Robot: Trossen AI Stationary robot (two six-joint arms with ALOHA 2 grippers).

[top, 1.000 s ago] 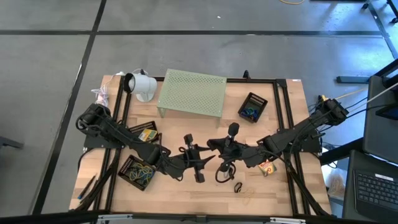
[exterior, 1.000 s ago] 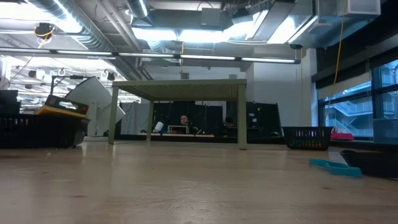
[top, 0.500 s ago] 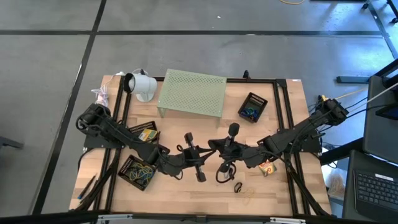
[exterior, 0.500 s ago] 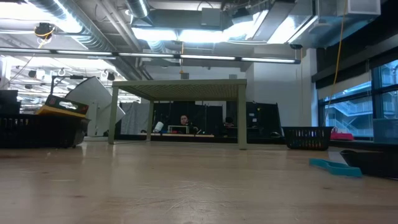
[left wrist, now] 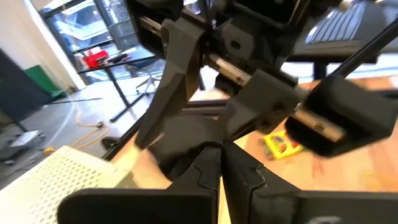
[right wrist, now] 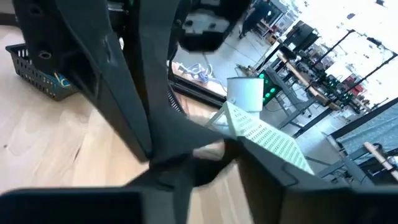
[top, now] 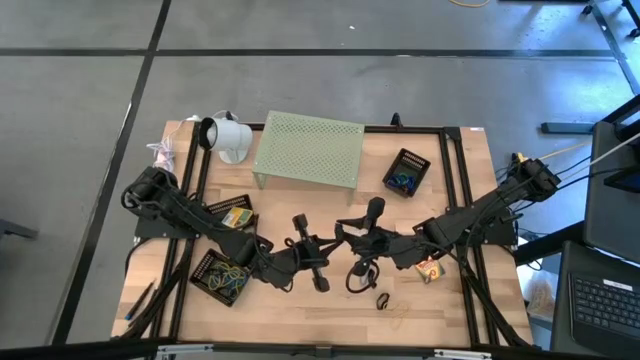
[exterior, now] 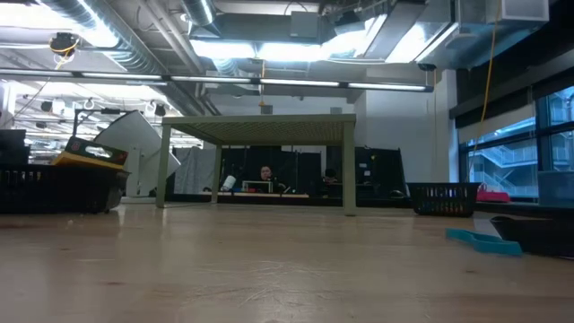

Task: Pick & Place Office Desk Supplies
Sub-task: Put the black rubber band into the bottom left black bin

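Meeting mid-table, left gripper [top: 322, 252] pinched, right gripper [top: 347, 232] parted

Light wooden table [top: 300, 310] with black frame rails [top: 455, 160] along its sides. Pale green perforated riser [top: 308, 148] stands at the far middle on its legs. White cup-shaped object [top: 226, 137] lies on its side just left of the riser. Small black basket [top: 406, 171] with coloured bits sits right of the riser. Another black basket [top: 220, 277] holding rubber bands sits near the left front. Yellow-green card box [top: 236, 215] lies behind that basket; a second box [top: 430, 270] lies on the right side. Black binder clip [top: 383, 300] and tan rubber band [top: 398, 311] lie near the front edge.
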